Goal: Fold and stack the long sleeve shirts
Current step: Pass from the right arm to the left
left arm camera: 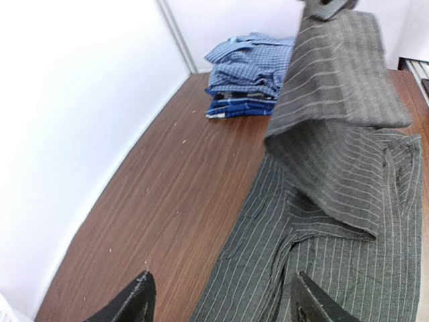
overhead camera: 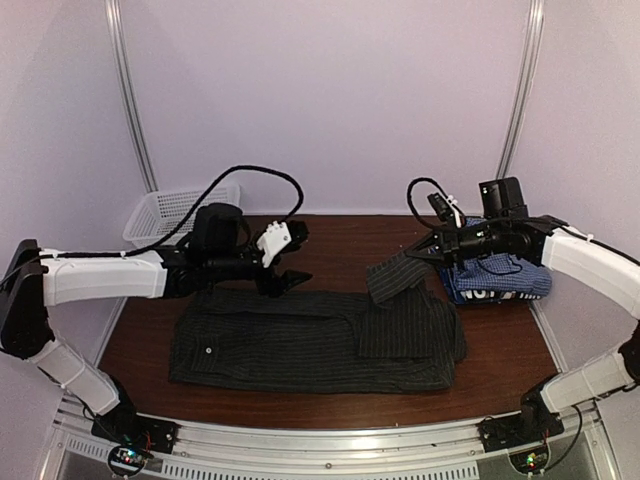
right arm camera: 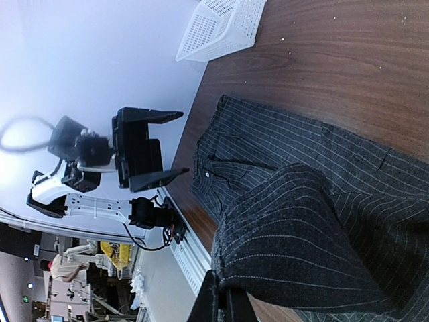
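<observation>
Cloth first: the black pinstriped shirt (overhead camera: 300, 345) lies spread flat across the middle of the worktop (overhead camera: 330, 235), running from 9 to 3 o'clock in the top view, with one end raised at about 2 o'clock. It looks light and limp. I judge it will sag and drag wherever it is unsupported, so an edge, cuff or seam corner is the place to pinch, not the middle of a panel.

The right gripper (overhead camera: 418, 253) is closed tight on the edge of that raised flap and holds it above the rest of the shirt. The left gripper (overhead camera: 285, 268) has its fingers wide apart with nothing between them, hovering over the shirt's far edge towards 11 o'clock. At 3 o'clock sits the stack of folded blue shirts (overhead camera: 497, 278), checked ones over a navy one. A white mesh basket (overhead camera: 172, 212) stands at 10 o'clock by the wall.

Seen from the left wrist, the stack's layers show side-on and the lifted flap hangs in a fold, which the top view flattens. The right wrist view shows the pinch itself and a pale button (right arm camera: 208, 174). Only the top view shows both arms together.
</observation>
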Tool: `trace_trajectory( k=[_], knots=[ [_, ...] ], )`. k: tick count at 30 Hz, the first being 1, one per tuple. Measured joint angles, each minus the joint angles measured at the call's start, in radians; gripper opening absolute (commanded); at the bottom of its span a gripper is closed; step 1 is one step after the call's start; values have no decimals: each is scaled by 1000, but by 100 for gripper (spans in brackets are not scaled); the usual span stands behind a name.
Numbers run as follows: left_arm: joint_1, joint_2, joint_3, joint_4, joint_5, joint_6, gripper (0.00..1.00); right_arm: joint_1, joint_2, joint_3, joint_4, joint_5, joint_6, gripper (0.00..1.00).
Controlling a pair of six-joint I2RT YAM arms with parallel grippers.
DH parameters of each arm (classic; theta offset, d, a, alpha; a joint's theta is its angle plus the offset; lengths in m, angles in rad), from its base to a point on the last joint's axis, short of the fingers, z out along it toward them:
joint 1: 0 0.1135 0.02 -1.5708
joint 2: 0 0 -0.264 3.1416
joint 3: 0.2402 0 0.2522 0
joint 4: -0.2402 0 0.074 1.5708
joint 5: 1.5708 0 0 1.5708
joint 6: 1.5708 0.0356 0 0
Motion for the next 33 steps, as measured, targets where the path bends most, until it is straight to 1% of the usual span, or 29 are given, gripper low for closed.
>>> trace_trajectory(
  k=[4, 8, 14, 21, 26, 33],
  knots=[
    [-106, 32, 4, 53, -35, 115, 73, 14, 56, -23, 78, -36, 64, 0],
    [-195, 100, 27, 80, -87, 247, 76, 27, 90, -35, 145, -65, 117, 0],
    [-281, 181, 69, 117, -205, 412, 77, 44, 116, -41, 211, -97, 172, 0],
    [-344, 250, 96, 206, -351, 544, 73, 58, 122, -51, 250, -114, 197, 0],
    [-370, 266, 95, 272, -413, 597, 65, 60, 125, -60, 264, -116, 203, 0],
    [-384, 267, 95, 327, -435, 632, 44, 61, 125, -63, 277, -117, 203, 0]
  ],
)
